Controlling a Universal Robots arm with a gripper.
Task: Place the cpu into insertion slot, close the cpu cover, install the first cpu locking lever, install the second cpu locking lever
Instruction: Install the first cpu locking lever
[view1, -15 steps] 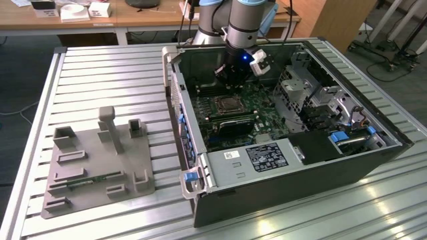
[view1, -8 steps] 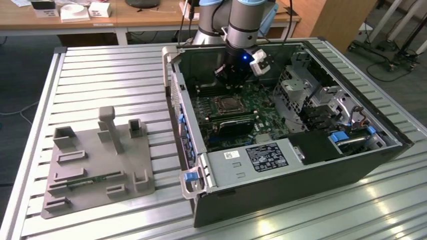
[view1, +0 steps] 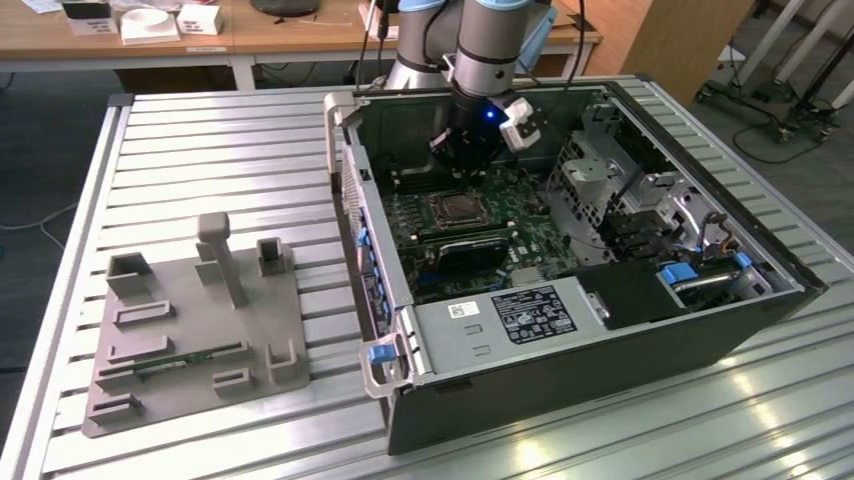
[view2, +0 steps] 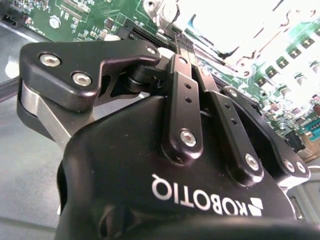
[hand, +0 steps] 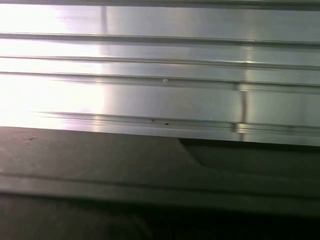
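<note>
Closest to the lens in the second wrist view, I see the black gripper (view2: 184, 42) body, its linkage bars drawn together toward the motherboard (view2: 75, 17); whether the tips grip anything I cannot tell. From the exterior view, I note the gripper (view1: 466, 165) low inside the open computer case (view1: 587, 370), just above the socket. I see the cpu (view1: 458, 209) seated there, the cpu cover (view1: 435, 213) lying flat around it. A grey fixture (view1: 187, 330) sits well apart on the slatted table (view1: 214, 140).
</note>
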